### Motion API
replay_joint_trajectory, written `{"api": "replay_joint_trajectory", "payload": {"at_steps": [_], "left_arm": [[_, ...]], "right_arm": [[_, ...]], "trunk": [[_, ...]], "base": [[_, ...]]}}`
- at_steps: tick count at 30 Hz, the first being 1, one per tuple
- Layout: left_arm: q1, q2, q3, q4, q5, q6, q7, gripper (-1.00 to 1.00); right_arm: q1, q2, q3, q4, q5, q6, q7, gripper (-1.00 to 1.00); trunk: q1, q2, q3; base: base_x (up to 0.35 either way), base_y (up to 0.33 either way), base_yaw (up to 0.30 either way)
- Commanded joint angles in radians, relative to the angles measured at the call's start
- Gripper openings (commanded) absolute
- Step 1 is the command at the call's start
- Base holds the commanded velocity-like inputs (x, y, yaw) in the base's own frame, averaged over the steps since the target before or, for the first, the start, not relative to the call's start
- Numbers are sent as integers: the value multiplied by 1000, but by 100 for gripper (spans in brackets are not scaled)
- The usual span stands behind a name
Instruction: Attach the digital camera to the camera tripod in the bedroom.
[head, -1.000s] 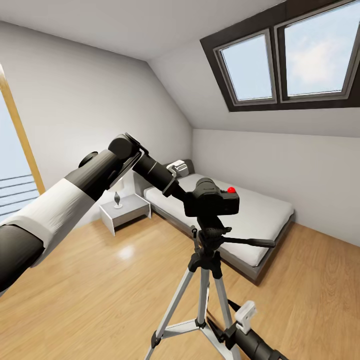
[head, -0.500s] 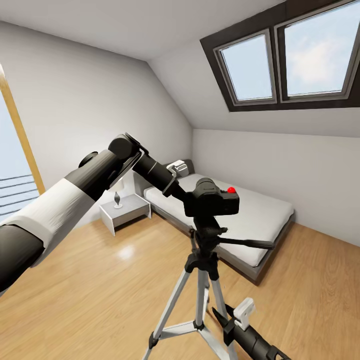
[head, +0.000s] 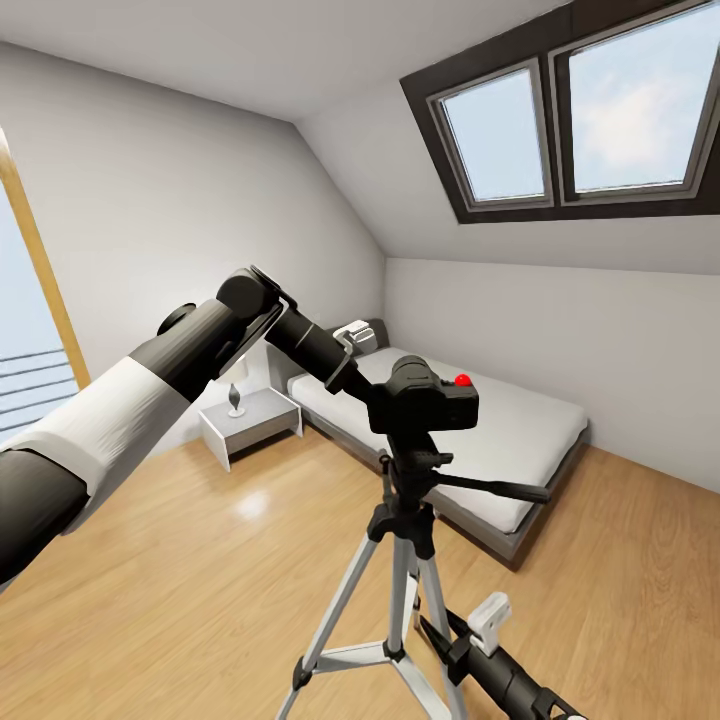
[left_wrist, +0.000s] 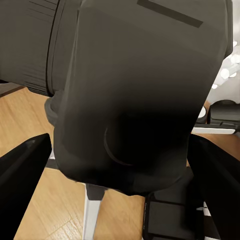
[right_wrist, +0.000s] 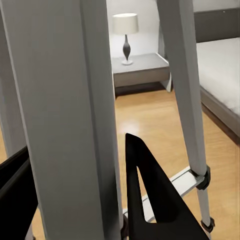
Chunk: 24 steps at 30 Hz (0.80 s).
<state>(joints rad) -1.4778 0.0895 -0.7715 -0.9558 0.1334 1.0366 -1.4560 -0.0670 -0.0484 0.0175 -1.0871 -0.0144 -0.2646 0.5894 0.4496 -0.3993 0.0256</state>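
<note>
Holding the camera (head: 425, 397) tight in my left gripper (left_wrist: 120, 150), I keep it in the middle of the picture, right on top of the tripod (head: 405, 540). Low down, my right gripper (right_wrist: 75, 195) squeezes a silver tripod leg (right_wrist: 65, 115).

Left arm: stretched forward and across from the head view's left edge, white upper sleeve, black forearm and wrist.
Left gripper (left_wrist: 120, 165): black fingers (left_wrist: 22, 185) spread to either side of the camera (head: 425, 397), clamped on its body.
Right arm: low at the frame's foot, forearm angled up.
Right gripper (head: 470, 640): closed around a tripod (head: 405, 560) leg, black fingers (right_wrist: 150, 195) flanking it.
</note>
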Motion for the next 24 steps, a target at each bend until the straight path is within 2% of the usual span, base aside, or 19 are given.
{"api": "replay_joint_trajectory", "payload": {"at_steps": [1, 12, 15, 24], "left_arm": [[-1, 1, -3, 0, 6, 11, 0, -100], [-1, 6, -3, -1, 6, 11, 1, -100], [-1, 21, -2, -1, 6, 11, 1, -100], [-1, 32, -2, -3, 6, 11, -2, -100]], "right_arm": [[0, -1, 1, 1, -1, -2, 0, -100], [0, -1, 1, 1, -1, -3, -2, -100], [0, -1, 1, 2, -1, -4, -2, -100], [0, -1, 1, 9, -1, -5, -3, -100]], "trunk": [[0, -1, 0], [0, -1, 0], [0, -1, 0], [0, -1, 0]], "base": [[0, 0, 0], [0, 0, 0], [0, 0, 0], [0, 0, 0]]}}
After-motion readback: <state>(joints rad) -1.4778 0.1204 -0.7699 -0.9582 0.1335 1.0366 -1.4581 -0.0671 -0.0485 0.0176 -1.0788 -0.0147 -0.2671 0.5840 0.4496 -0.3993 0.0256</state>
